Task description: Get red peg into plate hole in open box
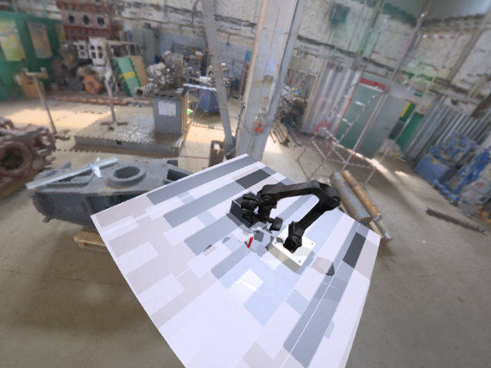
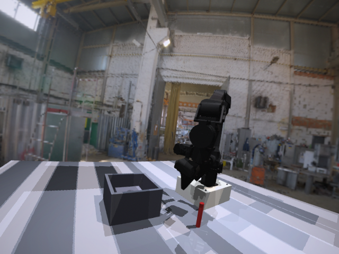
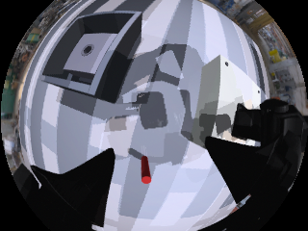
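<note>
The red peg [image 1: 250, 242] [image 2: 199, 215] [image 3: 145, 169] stands upright on the table, leaning slightly in the exterior view. The dark open box [image 1: 237, 211] [image 2: 134, 209] [image 3: 123, 67] stands apart from it. Inside, the light plate [image 3: 102, 45] shows a round hole with a dark centre in the wrist view. My gripper [image 1: 262, 225] [image 3: 161, 148] is open and empty, above the table between the box and the arm's base. In the wrist view the peg shows between the two spread fingers, well beyond and below their tips. In the top view the arm hides part of the box.
The arm's white base block [image 2: 219, 196] [image 3: 211, 91] stands near the peg, on the other side from the box. The striped table [image 1: 166, 273] [image 2: 49, 224] carries the box, the peg and the base. Its far edge lies behind the box and arm.
</note>
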`<state>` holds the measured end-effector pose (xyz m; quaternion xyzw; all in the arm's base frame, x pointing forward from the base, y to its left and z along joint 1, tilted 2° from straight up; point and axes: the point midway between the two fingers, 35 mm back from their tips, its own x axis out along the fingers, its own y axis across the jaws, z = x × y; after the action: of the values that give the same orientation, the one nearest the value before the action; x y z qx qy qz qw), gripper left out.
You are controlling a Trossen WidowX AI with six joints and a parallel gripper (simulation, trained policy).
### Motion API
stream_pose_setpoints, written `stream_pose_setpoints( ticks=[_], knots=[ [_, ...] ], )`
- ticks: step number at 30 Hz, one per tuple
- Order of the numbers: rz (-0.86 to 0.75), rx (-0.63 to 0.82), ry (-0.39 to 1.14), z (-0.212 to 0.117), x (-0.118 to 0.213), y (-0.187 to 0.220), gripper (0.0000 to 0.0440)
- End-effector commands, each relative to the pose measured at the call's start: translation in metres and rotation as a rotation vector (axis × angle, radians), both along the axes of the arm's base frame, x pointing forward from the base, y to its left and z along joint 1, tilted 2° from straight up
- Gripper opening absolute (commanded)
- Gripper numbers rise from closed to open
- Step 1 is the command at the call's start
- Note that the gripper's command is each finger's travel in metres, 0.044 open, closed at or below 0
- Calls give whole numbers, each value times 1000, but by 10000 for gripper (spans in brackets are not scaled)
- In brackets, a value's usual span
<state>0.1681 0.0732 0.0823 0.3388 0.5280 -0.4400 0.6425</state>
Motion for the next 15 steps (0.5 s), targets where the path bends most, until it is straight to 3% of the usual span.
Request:
stream_pose_setpoints(
  ticks=[1,15],
  knots=[
    [45,22,14,-21,-1,14,440],
    [119,121,-56,-83,9,44,436]
  ],
)
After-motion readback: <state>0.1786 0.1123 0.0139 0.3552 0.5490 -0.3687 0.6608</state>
